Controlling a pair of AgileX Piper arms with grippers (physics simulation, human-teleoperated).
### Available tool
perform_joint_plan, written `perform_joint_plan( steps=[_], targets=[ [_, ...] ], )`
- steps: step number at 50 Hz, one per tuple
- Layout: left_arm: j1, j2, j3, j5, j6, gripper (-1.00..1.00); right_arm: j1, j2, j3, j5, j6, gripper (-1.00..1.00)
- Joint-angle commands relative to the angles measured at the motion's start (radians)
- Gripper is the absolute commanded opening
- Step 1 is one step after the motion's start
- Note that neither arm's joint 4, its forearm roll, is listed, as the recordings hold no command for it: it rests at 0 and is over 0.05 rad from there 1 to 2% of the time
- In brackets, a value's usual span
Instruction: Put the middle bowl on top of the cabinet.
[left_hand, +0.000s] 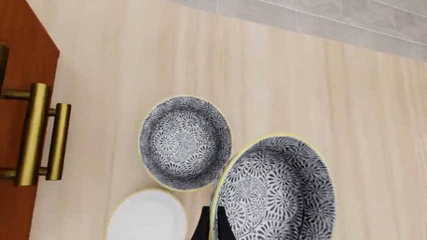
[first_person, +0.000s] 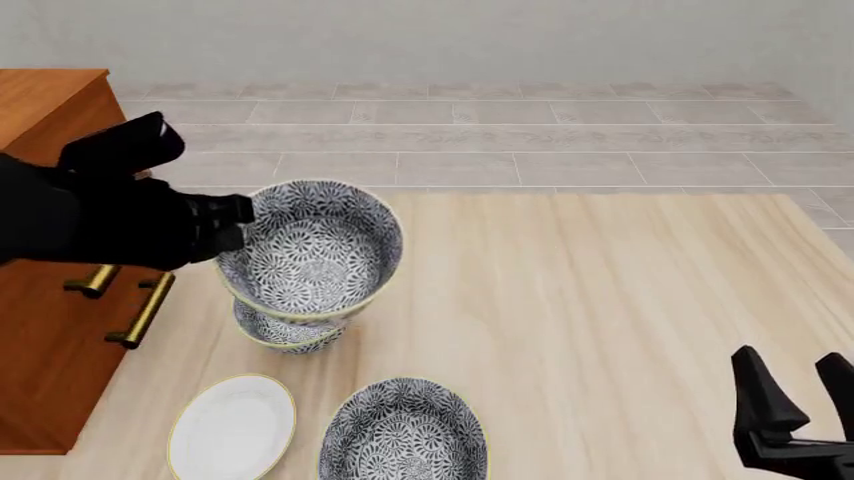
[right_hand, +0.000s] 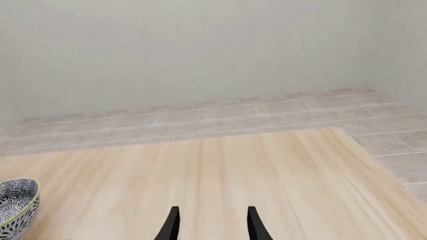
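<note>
Nearest, at the table's near right corner: right gripper, fingers spread apart with nothing between them, standing clear of all crockery; in its own wrist view the two fingertips frame bare table only. Also along the near edge, left of centre: a patterned blue-and-white bowl resting on the wood, and just beside it to the left a plain white plate, flat on the surface, apart from the bowl. Further back, left of centre: a second patterned bowl sitting on the table, largely hidden in the front view by the one held above it; seen whole in the left wrist view, with the plate near it. Directly above that: the middle bowl, lifted off the table and tilted, mouth turned toward the near side, pinched at its left rim by the left gripper; two dark fingertips visible either side of the rim in the wrist view, bowl filling the frame beside them. Far left: the cabinet, reddish-brown, brass handles facing the bowls; bowl in the air to the right of it, level with its upper part, not on its top.
</note>
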Motion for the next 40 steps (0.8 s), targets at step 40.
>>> perform_joint_plan(
  steps=[40],
  targets=[
    [0.296,-0.125,-0.203,0.298,-0.093,-1.00,0.011,-0.163,0.000,0.179,-0.027,1.00]
  ],
)
